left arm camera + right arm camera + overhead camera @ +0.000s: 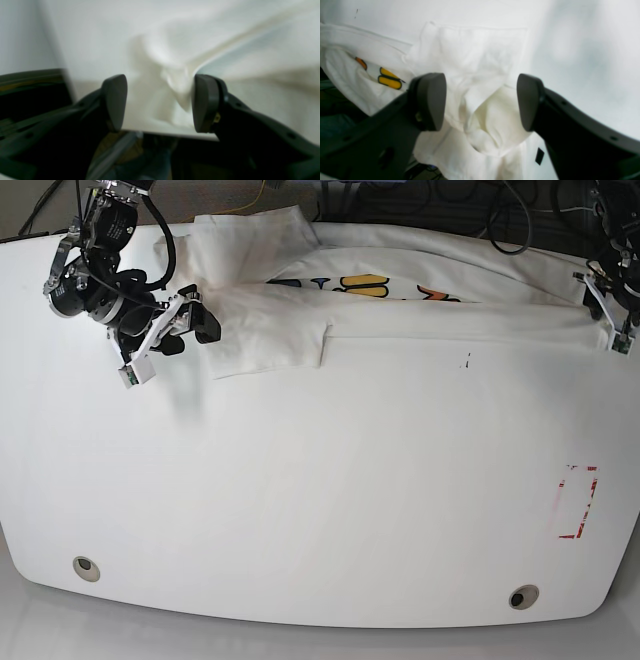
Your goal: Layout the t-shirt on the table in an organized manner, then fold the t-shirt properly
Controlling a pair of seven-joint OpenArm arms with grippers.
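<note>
t-shirt [400, 305] print partly hidden, unreadable; small black tag [539, 156] blank.

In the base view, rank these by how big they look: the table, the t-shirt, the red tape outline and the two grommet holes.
Largest to smallest:
1. the table
2. the t-shirt
3. the red tape outline
4. the two grommet holes, left grommet hole and right grommet hole; they look alike, so I leave them unranked.

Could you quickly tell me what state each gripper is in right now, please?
Left gripper: open, holding nothing, bunched t-shirt cloth just beyond its pads.
Right gripper: open, holding nothing, over the t-shirt's sleeve.
</note>
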